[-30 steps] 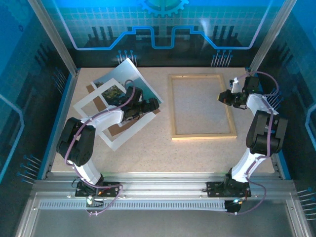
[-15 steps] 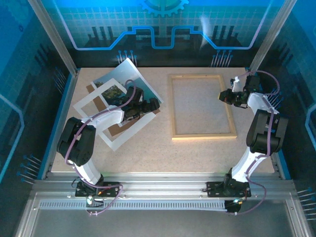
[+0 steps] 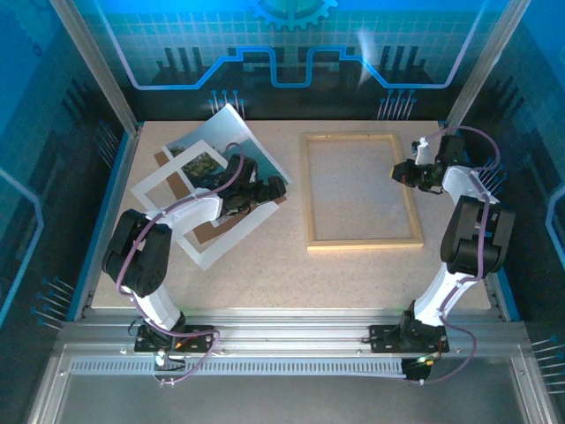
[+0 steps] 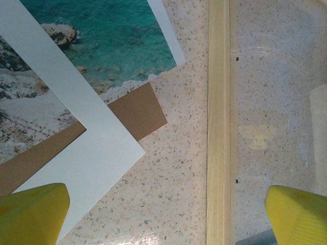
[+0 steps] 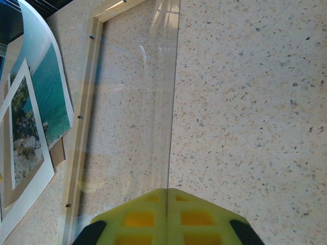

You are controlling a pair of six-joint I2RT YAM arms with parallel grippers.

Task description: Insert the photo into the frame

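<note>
**Print waits outside the frame while the glazing is held**

The photo point(image 3: 237, 144) lies on the tabletop point(image 3: 291, 274) to the left of the frame point(image 3: 363, 244), in a loose, skewed stack: a white mat point(image 4: 92, 148) rests across it and a brown backing board point(image 4: 138, 115) pokes out underneath. Its sea and sky corner is bare, and trees and rocks show through the mat's window.

The left tool point(image 4: 163, 214) hovers over the gap between the stack and the frame's left rail, fingers spread wide and gripping nothing. The right tool point(image 5: 167, 214) sits at the frame's far right side, clenched on the edge of a clear pane point(image 5: 133, 102). I cannot tell whether that pane lies flat or tilts.

The print looks thin, light and floppy, and its glossy face is likely slippery and easily marked. It would probably bow if lifted by one corner. The best hold seems to be the exposed edge nearest the frame, pinched shallowly, once the mat is off it.

The frame holds no print. Inside its rails are the pane and the speckled tabletop seen through it.
</note>
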